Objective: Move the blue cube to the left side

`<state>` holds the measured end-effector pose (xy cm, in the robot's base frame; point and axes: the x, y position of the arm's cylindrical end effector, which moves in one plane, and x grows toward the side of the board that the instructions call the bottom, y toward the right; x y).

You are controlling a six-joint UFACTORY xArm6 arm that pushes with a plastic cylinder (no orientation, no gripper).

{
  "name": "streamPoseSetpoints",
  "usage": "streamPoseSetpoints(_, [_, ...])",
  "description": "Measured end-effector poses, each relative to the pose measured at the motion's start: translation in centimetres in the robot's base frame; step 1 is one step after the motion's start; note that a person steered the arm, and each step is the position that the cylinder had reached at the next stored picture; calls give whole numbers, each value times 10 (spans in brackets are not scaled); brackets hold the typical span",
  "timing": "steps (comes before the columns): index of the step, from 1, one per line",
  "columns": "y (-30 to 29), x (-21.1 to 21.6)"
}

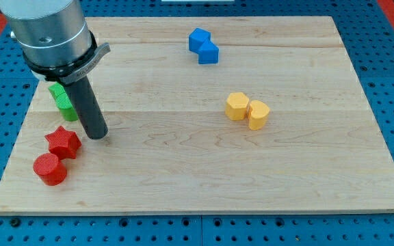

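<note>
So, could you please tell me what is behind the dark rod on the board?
A green block shows at the rod's left edge; the rod covers its right part, so its shape is unclear. My tip sits right of the red star.

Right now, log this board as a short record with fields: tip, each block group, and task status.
tip: my tip rests at the view's left, just right of the red star and beside the green blocks
blue: two blue blocks touching, near the view's top centre, far from the tip
yellow: two yellow blocks touching, right of centre
red: star above a red cylinder, at the view's lower left
board: wooden board
task status: blue cube not yet at the left side
</note>
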<state>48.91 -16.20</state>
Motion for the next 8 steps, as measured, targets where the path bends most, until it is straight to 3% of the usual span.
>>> streamPoseSetpoints(2, [-36,-13])
streamPoseSetpoints(4, [-39,-28])
streamPoseSetpoints(8, [-17,-102])
